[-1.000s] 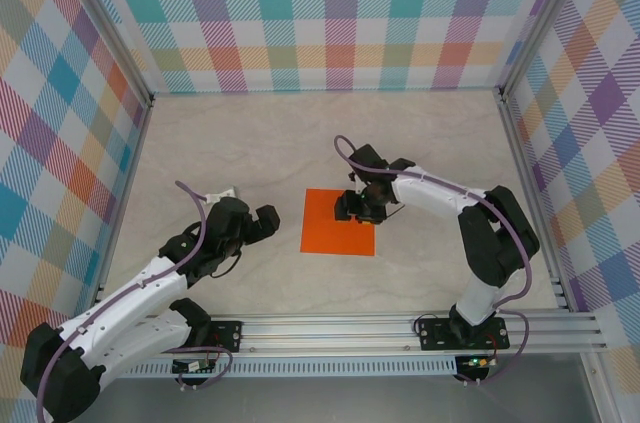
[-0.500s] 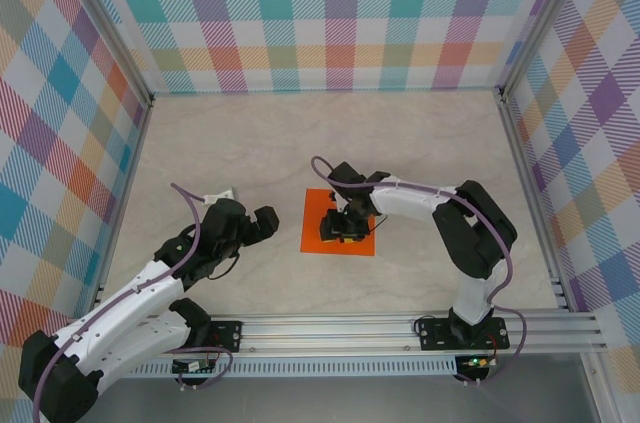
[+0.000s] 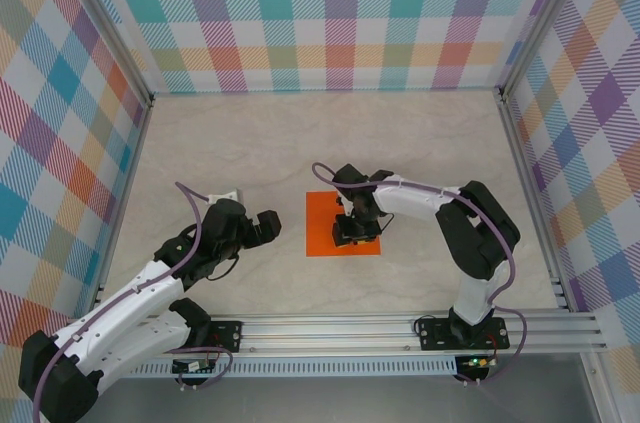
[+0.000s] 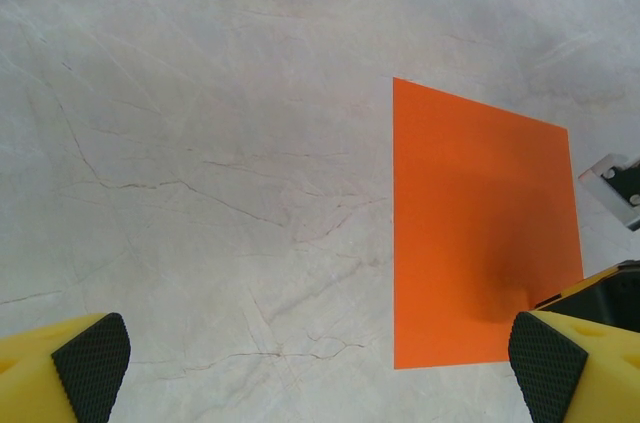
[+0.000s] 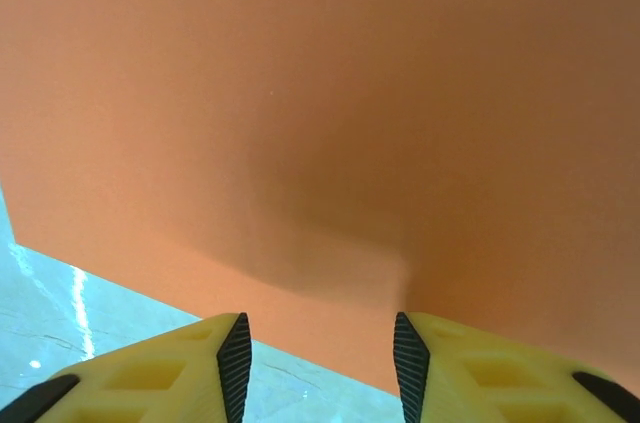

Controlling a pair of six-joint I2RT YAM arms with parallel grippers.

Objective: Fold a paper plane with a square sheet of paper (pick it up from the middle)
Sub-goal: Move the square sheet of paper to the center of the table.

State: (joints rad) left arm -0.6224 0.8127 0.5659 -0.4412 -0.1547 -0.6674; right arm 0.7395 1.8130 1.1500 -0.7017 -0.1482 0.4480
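The flat, bright orange square sheet of paper [image 3: 322,238] is laid at the centre of the pale marbled desk [image 3: 250,143]. The right claw [image 5: 320,338] is low over its near part, jaws half parted and not clamped, apparently for a pinch. The left claw [image 4: 318,358] is held released beside the sheet.

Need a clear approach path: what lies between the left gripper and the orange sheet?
Bare tabletop alone separates left gripper from the sheet, per the top view.
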